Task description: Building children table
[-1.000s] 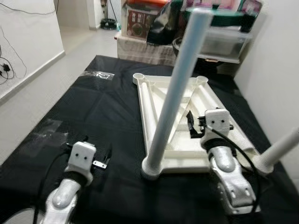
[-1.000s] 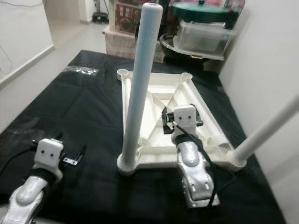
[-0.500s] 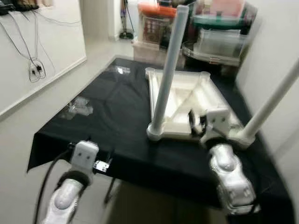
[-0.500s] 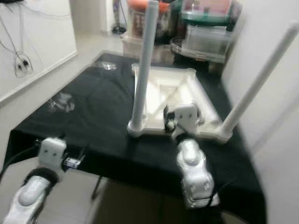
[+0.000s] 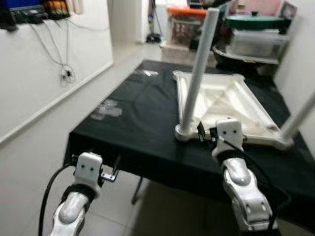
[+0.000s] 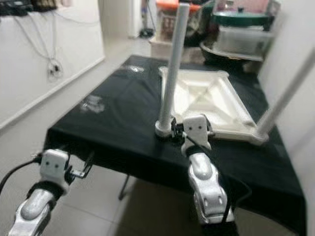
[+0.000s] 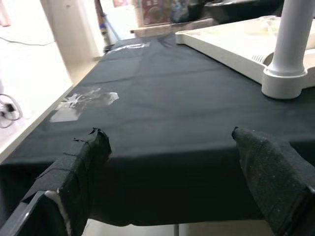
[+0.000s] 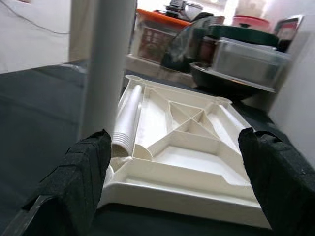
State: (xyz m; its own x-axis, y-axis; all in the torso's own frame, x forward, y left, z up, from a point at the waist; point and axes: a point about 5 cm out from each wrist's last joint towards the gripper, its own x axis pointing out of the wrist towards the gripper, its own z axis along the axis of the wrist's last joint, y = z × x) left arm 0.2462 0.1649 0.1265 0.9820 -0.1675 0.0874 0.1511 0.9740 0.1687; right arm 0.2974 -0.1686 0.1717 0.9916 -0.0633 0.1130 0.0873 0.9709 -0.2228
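A white children's table top (image 5: 231, 105) lies upside down on a table draped in black cloth (image 5: 138, 118). One white leg (image 5: 197, 73) stands upright in its near left corner, and a second leg (image 5: 300, 118) rises at the near right corner. A loose threaded leg (image 8: 127, 118) lies inside the frame. My right gripper (image 5: 204, 137) is open at the foot of the upright leg, just in front of the frame. My left gripper (image 5: 112, 169) is open and empty, low before the cloth's front edge (image 7: 162, 157).
Storage boxes and pots (image 5: 256, 29) stand behind the table. A white wall with hanging cables (image 5: 64, 73) runs along the left, with tiled floor (image 5: 29, 162) beside and in front of the table. A patch of clear tape (image 5: 106, 108) sits on the cloth.
The camera has drawn back from the table, so its front edge and the floor have come into view. The left gripper, earlier over the cloth, now hangs before the edge. Both grippers stay open.
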